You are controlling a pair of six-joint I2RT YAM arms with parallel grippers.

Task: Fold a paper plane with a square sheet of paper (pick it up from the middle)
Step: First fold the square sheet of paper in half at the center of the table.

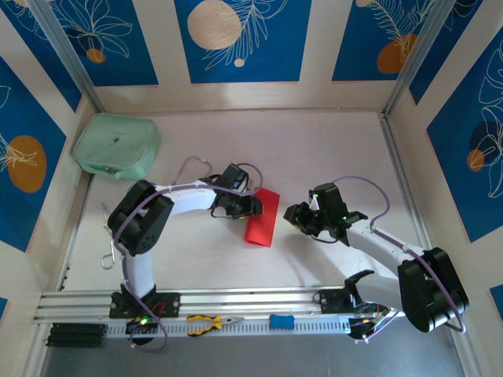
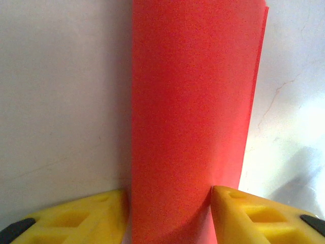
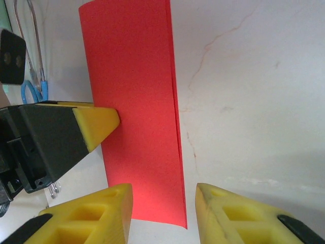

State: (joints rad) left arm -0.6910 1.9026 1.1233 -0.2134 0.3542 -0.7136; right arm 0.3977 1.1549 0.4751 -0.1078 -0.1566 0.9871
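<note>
A mint-green pouch [image 1: 118,147] sits in the far left corner of the worktop [image 1: 314,149]. A metal scissor-like tool lies near the left edge. An aluminium rail [image 1: 236,300] runs along the near edge, and beside it lie yellow-handled pliers [image 1: 206,322] with a small blue block [image 1: 281,321] to their right. None of these lies near the paper.

The worktop is pale off-white and matte, with faint hairline cracks. White walls [image 1: 236,39] close it in on three sides, carrying blue panels with white leaf outlines and orange and cream discs.

The square sheet of paper [image 1: 262,219] lies at the middle of the worktop, between the two arms. It is bright red and folded into a long, narrow rectangle that sits slightly slanted. Its two layers show along one long edge [image 2: 193,101].

The left gripper [image 1: 250,206] is at the paper's left side. In its wrist view its yellow fingers [image 2: 170,195] stand partly apart, with the strip's middle in the gap between them. Whether they press on the strip cannot be told.

The right gripper [image 1: 297,216] is just right of the paper. Its fingers [image 3: 163,190] are partly open over the strip's near corner [image 3: 134,101] and hold nothing.
</note>
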